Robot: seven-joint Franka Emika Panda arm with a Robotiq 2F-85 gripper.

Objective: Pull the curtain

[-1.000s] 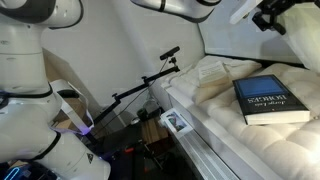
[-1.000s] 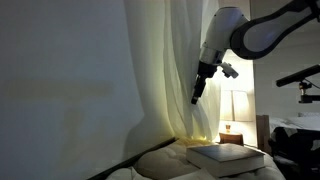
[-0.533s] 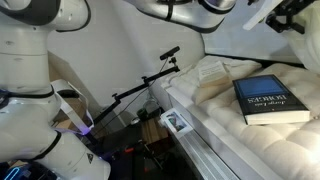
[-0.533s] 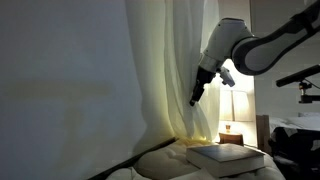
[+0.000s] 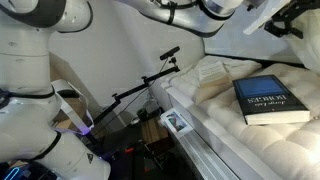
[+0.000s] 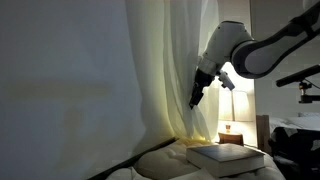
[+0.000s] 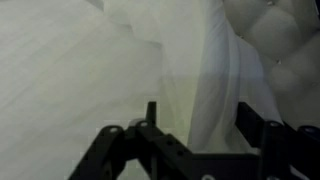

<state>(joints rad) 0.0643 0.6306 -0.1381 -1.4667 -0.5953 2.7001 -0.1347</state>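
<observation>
Curtain [image 6: 160,60] hangs in vertical folds, hem bunched on quilted mattress [image 5: 215,112] nr blue book [image 5: 272,100]. Gripper [image 6: 196,95] against curtain's edge, mid-height. Wrist view: jaws spread wide, fabric fold btwn them, not clamped.
</observation>
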